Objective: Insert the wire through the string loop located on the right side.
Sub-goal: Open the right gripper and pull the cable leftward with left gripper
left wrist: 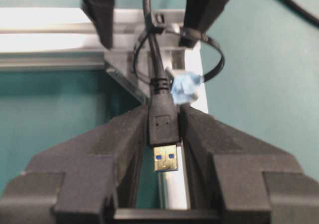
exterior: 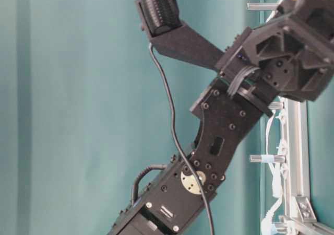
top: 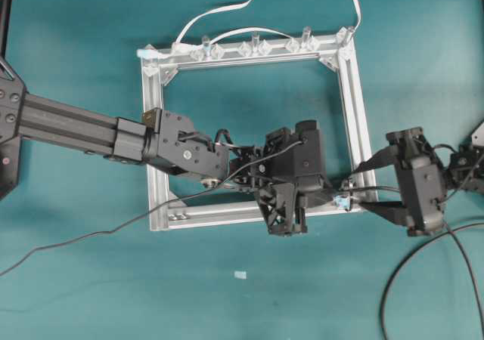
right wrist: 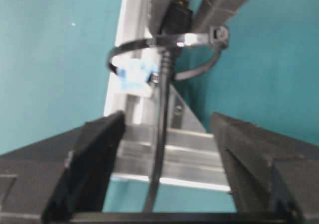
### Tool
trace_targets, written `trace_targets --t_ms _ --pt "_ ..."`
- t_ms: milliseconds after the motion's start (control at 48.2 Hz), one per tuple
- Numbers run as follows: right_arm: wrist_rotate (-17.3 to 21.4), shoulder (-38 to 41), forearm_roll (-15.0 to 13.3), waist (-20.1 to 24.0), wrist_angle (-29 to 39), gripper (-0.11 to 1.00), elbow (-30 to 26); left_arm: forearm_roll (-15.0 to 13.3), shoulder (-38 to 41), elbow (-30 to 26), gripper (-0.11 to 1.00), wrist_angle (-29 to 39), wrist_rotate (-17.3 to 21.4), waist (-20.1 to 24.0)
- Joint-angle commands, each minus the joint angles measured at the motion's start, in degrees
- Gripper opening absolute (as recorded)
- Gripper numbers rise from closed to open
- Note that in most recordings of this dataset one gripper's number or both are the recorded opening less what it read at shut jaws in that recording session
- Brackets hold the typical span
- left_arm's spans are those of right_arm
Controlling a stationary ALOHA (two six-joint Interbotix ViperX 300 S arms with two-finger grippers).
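The wire (left wrist: pixel 163 127) ends in a black plug with a gold tip, and my left gripper (left wrist: pixel 164 117) is shut on that plug. From the plug the wire runs through the string loop (left wrist: pixel 214 59), a thin dark loop beside a light-blue tag (left wrist: pixel 185 87) at the frame's lower right corner. In the right wrist view the wire (right wrist: pixel 162 134) passes through the loop (right wrist: pixel 149 44) and down between the fingers of my right gripper (right wrist: pixel 167 122), which is open and not touching it. Seen from overhead, the left gripper (top: pixel 327 193) and right gripper (top: pixel 370 185) face each other across the loop (top: pixel 344 201).
An aluminium frame (top: pixel 159 128) lies flat on the teal table. Clear clips (top: pixel 253 49) line its far rail, and a flat white cable (top: pixel 227 11) runs behind them. The left arm (top: pixel 181 147) reaches across the frame. Black cable (top: pixel 393 279) trails over the table at the front right.
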Motion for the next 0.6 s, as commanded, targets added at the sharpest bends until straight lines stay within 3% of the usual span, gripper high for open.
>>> trace_targets --t_ms 0,373,581 --pt "0.18 -2.46 -0.09 0.18 -0.09 0.81 0.62 0.18 -3.25 -0.18 0.23 0.62 -0.09 0.18" --pt "0.18 -12.22 0.00 0.18 2.64 0.81 5.89 0.18 -9.49 6.15 0.23 1.58 -0.09 0.18" --pt "0.18 -14.06 -0.09 0.18 3.08 0.81 6.50 0.18 -15.03 11.69 0.23 6.24 -0.18 -0.18"
